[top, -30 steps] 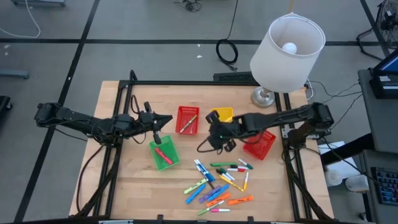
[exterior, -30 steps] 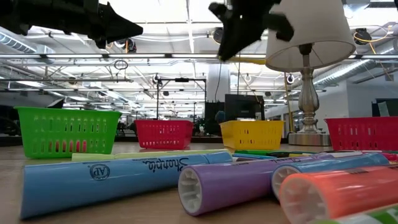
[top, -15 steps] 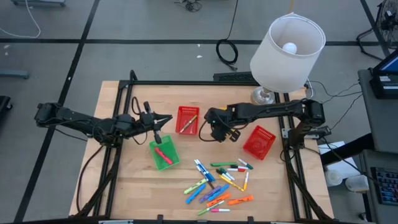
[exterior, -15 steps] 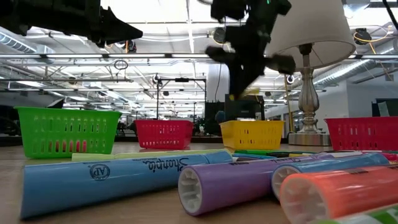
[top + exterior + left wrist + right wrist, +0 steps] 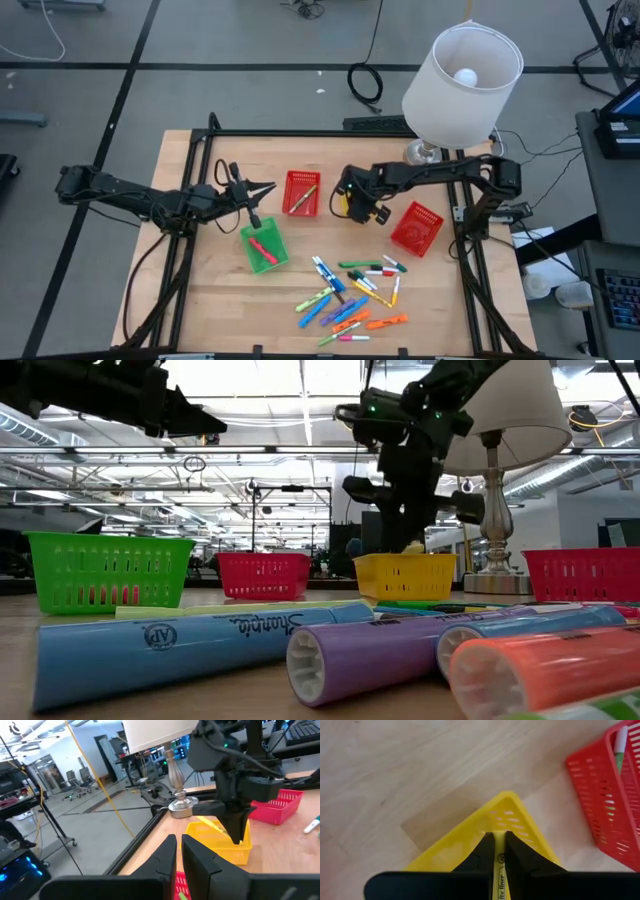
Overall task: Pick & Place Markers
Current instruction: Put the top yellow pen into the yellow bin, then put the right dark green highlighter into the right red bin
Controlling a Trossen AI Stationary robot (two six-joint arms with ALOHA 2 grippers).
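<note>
My right gripper (image 5: pixel 498 836) reaches down into the yellow basket (image 5: pixel 470 845), shut on a yellow marker (image 5: pixel 499 870). In the high view it (image 5: pixel 350 200) covers most of that basket. My left gripper (image 5: pixel 272 187) hovers level and shut, holding nothing, above the table between the green basket (image 5: pixel 263 247) and the middle red basket (image 5: pixel 301 192). The green basket holds a red marker (image 5: pixel 262 245). Several loose markers (image 5: pixel 350 295) lie flat on the wood near the front edge. My right gripper pinches the yellow marker (image 5: pixel 499 862) between its two fingers, and the marker runs along the gap between them. The fingers (image 5: pixel 239 832) slant steeply down from above into the yellow basket. The marker's lower end is hidden behind the fingertips.
A second red basket (image 5: pixel 417 228) stands to the right of the yellow one. A lamp (image 5: pixel 460 75) with a large white shade stands at the far right corner. The middle red basket holds one light marker (image 5: pixel 305 193). A black frame rims the table (image 5: pixel 200 290).
My right gripper, still shut on the yellow marker, has gone mostly down, turning as it went, from above the bare wood into the yellow basket. My left gripper has rolled a little in place.
</note>
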